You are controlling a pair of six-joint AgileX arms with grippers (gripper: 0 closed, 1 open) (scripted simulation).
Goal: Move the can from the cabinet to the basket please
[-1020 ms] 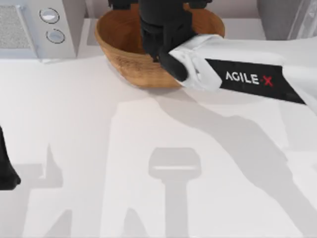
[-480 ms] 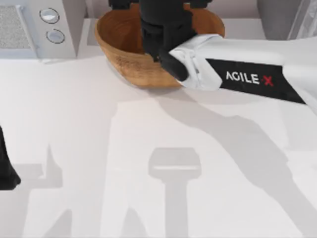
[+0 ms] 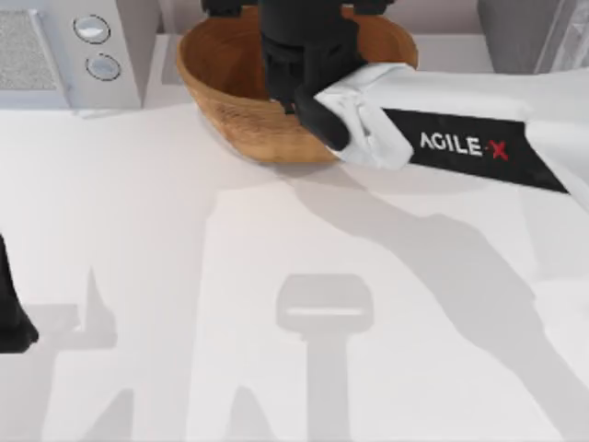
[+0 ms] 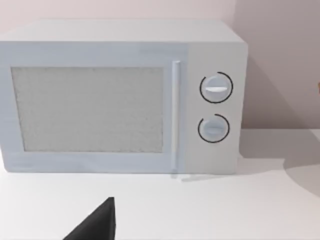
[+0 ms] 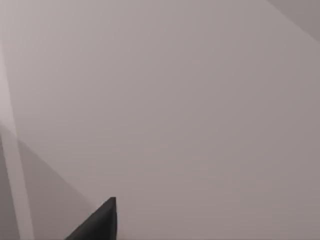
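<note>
Overhead, the right hand [image 3: 304, 64] hung above the brown wicker basket [image 3: 230, 110], its grip indiscernible; the white table [image 3: 184, 276] carried a microwave [image 3: 64, 46].

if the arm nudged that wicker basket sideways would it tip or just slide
The basket would probably slide: it looks wide and low, resting on the smooth table. Woven wicker suggests it is light and stiff. The right arm reaches over it.

Bright, even light throws soft grey arm shadows across the white table [image 3: 138, 230].
</note>
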